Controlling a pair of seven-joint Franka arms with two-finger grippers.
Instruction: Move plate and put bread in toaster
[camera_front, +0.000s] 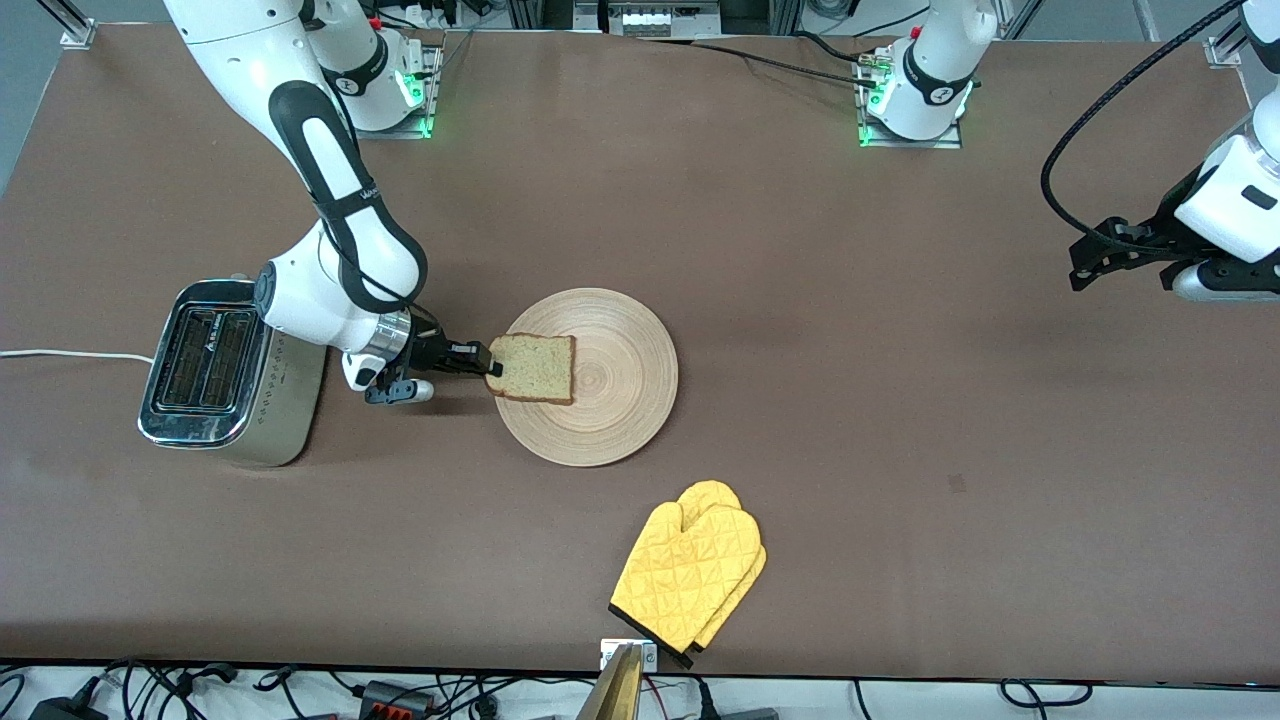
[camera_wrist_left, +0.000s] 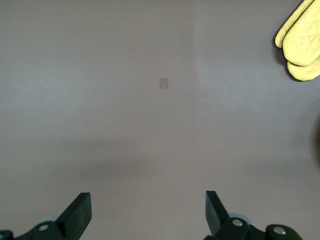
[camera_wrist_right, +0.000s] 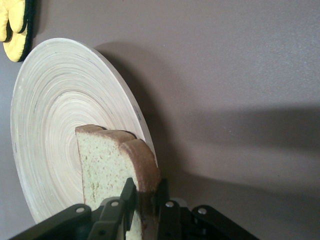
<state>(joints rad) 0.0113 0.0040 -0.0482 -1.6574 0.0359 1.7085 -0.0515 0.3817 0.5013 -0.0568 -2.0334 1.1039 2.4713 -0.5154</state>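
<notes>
A round pale wooden plate (camera_front: 600, 400) lies mid-desk. A brown-crusted bread slice (camera_front: 535, 368) is held by the right gripper just over its edge nearest the toaster (camera_front: 225, 375), which stands upright, slots empty.

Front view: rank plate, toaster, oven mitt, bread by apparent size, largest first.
1. plate
2. toaster
3. oven mitt, though the mitt is nearer the camera.
4. bread, clearly smallest.

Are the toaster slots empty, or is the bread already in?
Empty. Both slots of the toaster show dark and open; the bread is over the plate, pinched by the right gripper.
</notes>
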